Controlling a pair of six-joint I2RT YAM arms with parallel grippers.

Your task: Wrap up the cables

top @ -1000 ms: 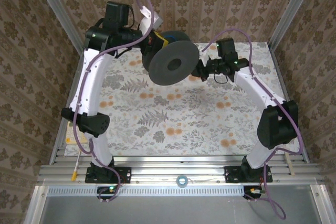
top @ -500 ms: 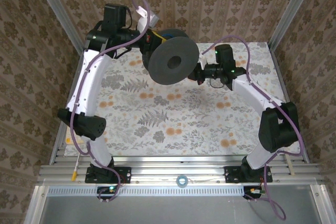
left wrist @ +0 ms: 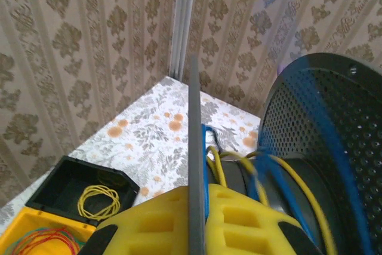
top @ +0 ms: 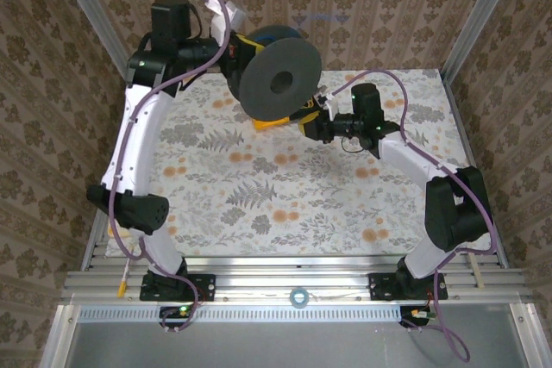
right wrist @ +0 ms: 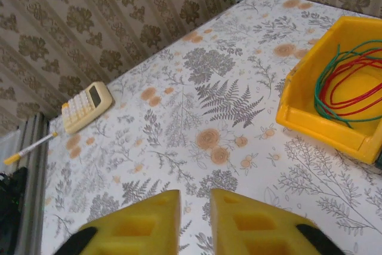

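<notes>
A large dark grey spool (top: pixel 276 84) is held up above the far half of the table. My left gripper (left wrist: pixel 200 190) is shut on the thin edge of one of its flanges (left wrist: pixel 194 117). A blue cable (left wrist: pixel 205 148) and a yellow cable (left wrist: pixel 220 170) run over the spool's core between the two flanges, blurred with motion. My right gripper (top: pixel 304 115) hangs just below the spool's right side. In the right wrist view its yellow fingers (right wrist: pixel 239 219) stand a little apart with only the table between them, so the right gripper (right wrist: pixel 195 200) is open.
A yellow bin (right wrist: pixel 316 125) holding red and green cords sits on the flowered table (top: pixel 285 196). A black bin (left wrist: pixel 59 174) holds a coil of yellow cord. A calculator (right wrist: pixel 83 107) and a pen (right wrist: pixel 30 150) lie near the table's edge.
The left arm has carried the spool up and to the left. The right gripper has swung left under the spool's lower right edge, and its fingers have parted slightly.
</notes>
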